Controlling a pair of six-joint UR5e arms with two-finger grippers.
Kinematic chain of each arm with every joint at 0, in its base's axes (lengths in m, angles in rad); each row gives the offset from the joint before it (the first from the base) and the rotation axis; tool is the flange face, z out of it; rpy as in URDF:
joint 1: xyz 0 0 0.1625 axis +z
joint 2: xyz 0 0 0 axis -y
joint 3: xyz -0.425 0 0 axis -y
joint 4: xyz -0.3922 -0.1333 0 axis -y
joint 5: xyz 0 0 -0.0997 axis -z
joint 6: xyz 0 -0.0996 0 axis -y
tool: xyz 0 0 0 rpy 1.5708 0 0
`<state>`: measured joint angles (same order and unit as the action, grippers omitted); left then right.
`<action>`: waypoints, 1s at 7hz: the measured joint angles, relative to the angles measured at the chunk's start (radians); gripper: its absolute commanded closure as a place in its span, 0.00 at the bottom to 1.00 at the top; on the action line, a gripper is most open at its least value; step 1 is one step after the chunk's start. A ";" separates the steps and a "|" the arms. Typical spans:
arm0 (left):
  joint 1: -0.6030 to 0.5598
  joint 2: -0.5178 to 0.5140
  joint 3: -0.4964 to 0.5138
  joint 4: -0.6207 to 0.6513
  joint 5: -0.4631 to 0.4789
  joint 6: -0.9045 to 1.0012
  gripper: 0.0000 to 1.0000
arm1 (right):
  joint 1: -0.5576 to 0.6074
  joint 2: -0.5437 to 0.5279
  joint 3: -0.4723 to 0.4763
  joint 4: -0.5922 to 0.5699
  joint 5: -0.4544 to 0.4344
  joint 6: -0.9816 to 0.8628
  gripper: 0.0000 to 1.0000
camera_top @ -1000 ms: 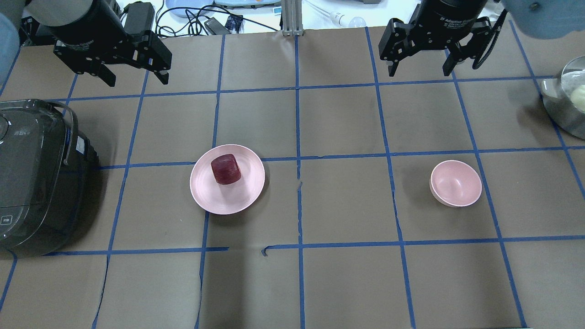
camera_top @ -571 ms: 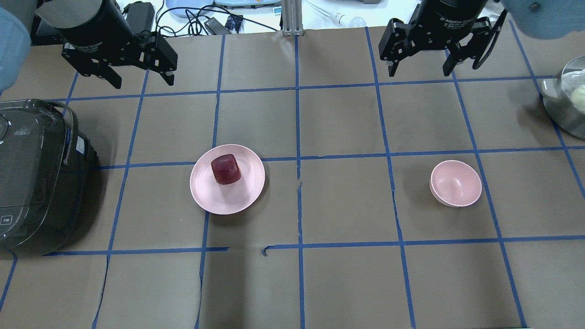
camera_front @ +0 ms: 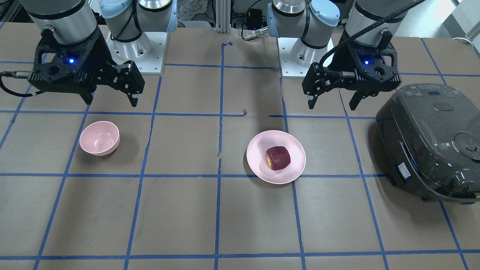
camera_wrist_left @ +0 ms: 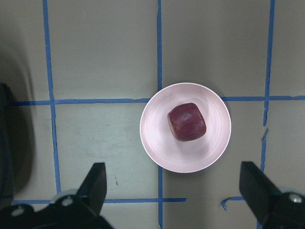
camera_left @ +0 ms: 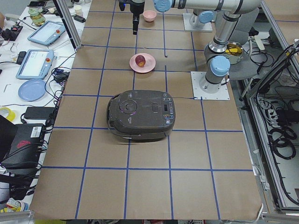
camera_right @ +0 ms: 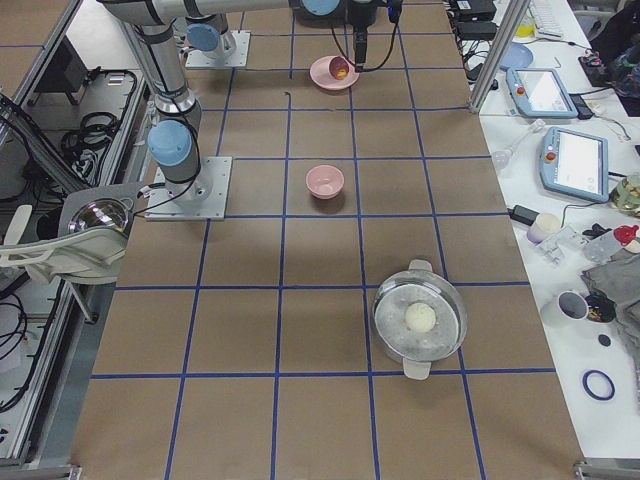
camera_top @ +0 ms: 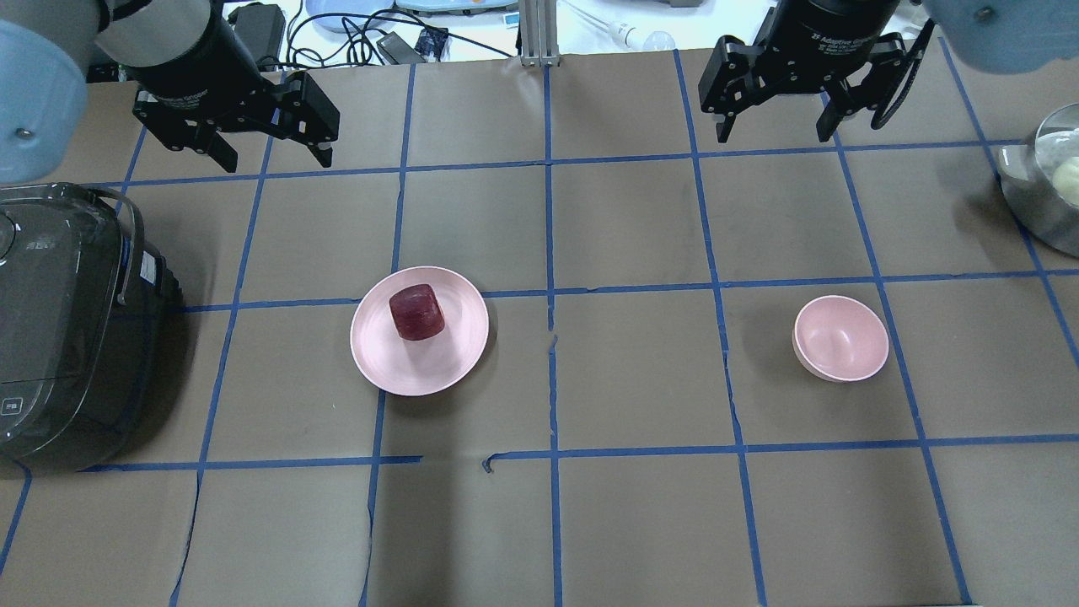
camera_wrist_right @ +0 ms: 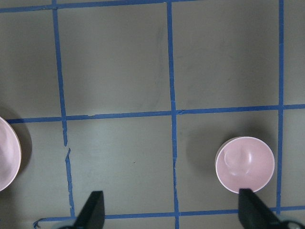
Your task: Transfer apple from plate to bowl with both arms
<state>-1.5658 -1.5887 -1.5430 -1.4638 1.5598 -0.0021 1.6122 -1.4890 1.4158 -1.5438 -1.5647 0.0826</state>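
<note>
The dark red apple [camera_top: 416, 312] lies on the wide pink plate [camera_top: 421, 371] left of the table's middle. It also shows in the front view [camera_front: 278, 158] and the left wrist view [camera_wrist_left: 187, 122]. The small deep pink bowl [camera_top: 840, 337] stands empty to the right, also in the right wrist view [camera_wrist_right: 244, 164]. My left gripper [camera_top: 274, 158] is open and empty, high above the table, behind and left of the plate. My right gripper [camera_top: 774, 133] is open and empty, high behind the bowl.
A dark grey rice cooker [camera_top: 67, 329] fills the left edge of the table. A steel pot [camera_top: 1049, 181] with a pale ball in it sits at the right edge. Cables and devices lie beyond the table's far edge.
My left gripper has moved to the right and a little towards the plate, still open. The right gripper, apple, plate and bowl have not moved.
</note>
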 measured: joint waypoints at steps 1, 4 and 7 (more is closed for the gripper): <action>-0.001 -0.010 -0.042 0.032 0.000 -0.023 0.00 | -0.005 0.001 0.001 0.002 0.001 -0.001 0.00; -0.016 -0.063 -0.198 0.198 -0.019 -0.222 0.00 | -0.099 0.003 0.018 0.030 0.003 -0.097 0.00; -0.083 -0.166 -0.240 0.321 -0.039 -0.419 0.00 | -0.254 0.004 0.100 0.023 0.009 -0.276 0.00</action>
<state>-1.6486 -1.7546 -1.7830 -1.1426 1.5203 -0.4215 1.3584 -1.4849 1.5162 -1.5204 -1.5557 -0.1938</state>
